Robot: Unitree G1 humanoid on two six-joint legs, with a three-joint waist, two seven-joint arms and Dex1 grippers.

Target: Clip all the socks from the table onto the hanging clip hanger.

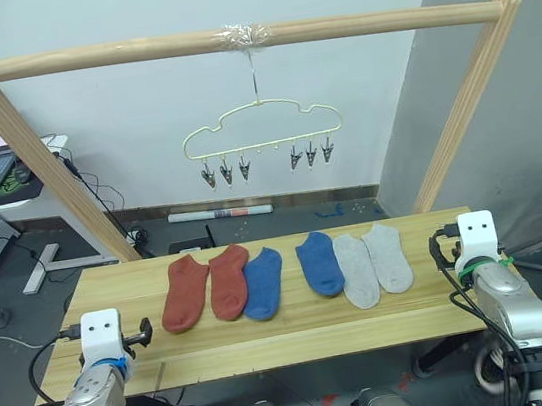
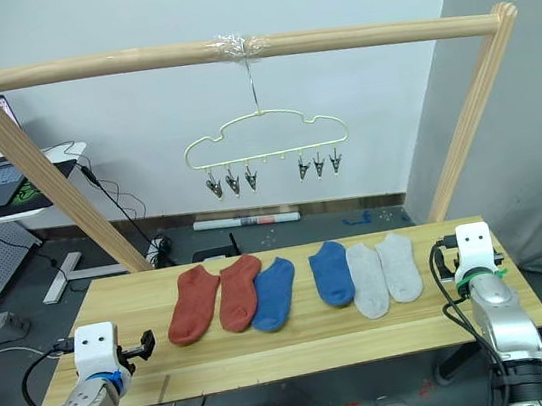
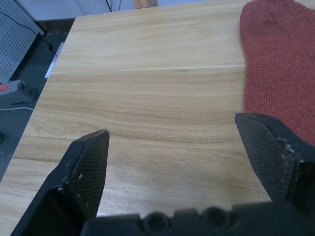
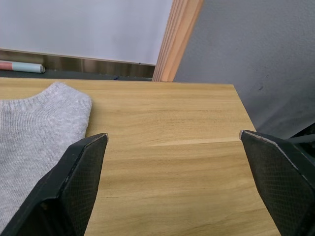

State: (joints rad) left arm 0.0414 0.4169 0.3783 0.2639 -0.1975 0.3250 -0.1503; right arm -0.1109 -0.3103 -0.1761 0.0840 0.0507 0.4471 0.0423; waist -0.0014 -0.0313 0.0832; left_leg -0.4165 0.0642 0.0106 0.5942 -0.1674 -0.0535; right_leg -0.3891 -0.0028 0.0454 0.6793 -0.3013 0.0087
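Six soft knit socks [image 1: 262,281] on planked table [image 1: 299,330]

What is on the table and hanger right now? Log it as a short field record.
socks: six flat in a row on the table, none clipped
order from robot's left: two rust-red socks, two blue socks, two light grey socks
clip hanger: hangs from the wooden pole, its six clips bare
left hand: open, over bare table beside a rust-red sock, holding nothing
right hand: open, over bare table beside a grey sock, holding nothing
task progress: not started
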